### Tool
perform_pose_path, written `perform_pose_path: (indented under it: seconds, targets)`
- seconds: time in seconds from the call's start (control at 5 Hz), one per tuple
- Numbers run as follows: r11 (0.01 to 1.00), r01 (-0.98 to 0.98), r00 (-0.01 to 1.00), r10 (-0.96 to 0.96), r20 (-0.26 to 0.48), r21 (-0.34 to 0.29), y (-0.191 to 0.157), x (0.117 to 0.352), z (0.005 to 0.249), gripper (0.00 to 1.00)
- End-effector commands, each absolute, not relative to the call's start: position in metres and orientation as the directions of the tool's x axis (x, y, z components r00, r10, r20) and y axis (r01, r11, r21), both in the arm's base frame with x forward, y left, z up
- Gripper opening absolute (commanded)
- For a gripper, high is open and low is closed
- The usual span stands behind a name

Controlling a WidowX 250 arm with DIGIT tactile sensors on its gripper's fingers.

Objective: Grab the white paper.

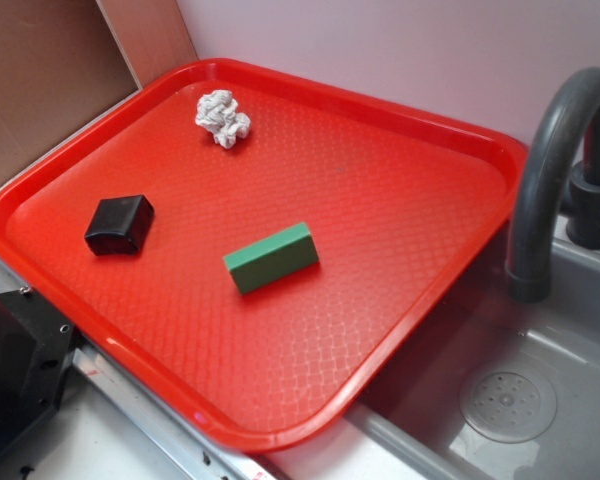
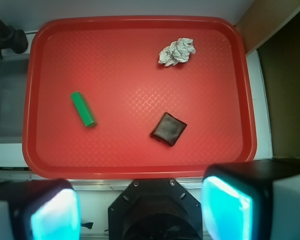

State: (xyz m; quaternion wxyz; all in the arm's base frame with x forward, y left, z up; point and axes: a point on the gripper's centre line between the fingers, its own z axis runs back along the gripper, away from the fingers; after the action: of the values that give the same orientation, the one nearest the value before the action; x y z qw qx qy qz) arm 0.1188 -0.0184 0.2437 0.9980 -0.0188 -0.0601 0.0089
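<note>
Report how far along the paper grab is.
Nothing is done yet: the white paper lies untouched near the red tray's far edge. The claw is open and empty, high above the tray's near side. Left: approach, descend, close on the paper.

The tray (image 1: 450, 300) was glossy red plastic with a fine diamond texture; the paper (image 1: 222, 117) was crumpled and matt, the box (image 1: 119, 224) shiny black.
</note>
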Motion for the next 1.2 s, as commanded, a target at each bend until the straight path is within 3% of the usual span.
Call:
perform_pose_path:
  seconds: [0.0, 0.2, 0.4, 1.0]
  targets:
    - [0.999, -0.015, 0.993, 0.020, 0.120, -0.039, -0.018, 0.119, 0.244, 1.00]
    - [0.960, -0.257, 0.958, 0.268, 0.104, -0.112, 0.007, 0.151, 0.245, 1.00]
    - [0.917, -0.395, 0.903, 0.398, 0.160, -0.053, 0.015, 0.172, 0.242, 1.00]
    - [0.788, -0.605, 0.723, 0.604, 0.334, -0.113, 0.043, 0.231, 0.194, 1.00]
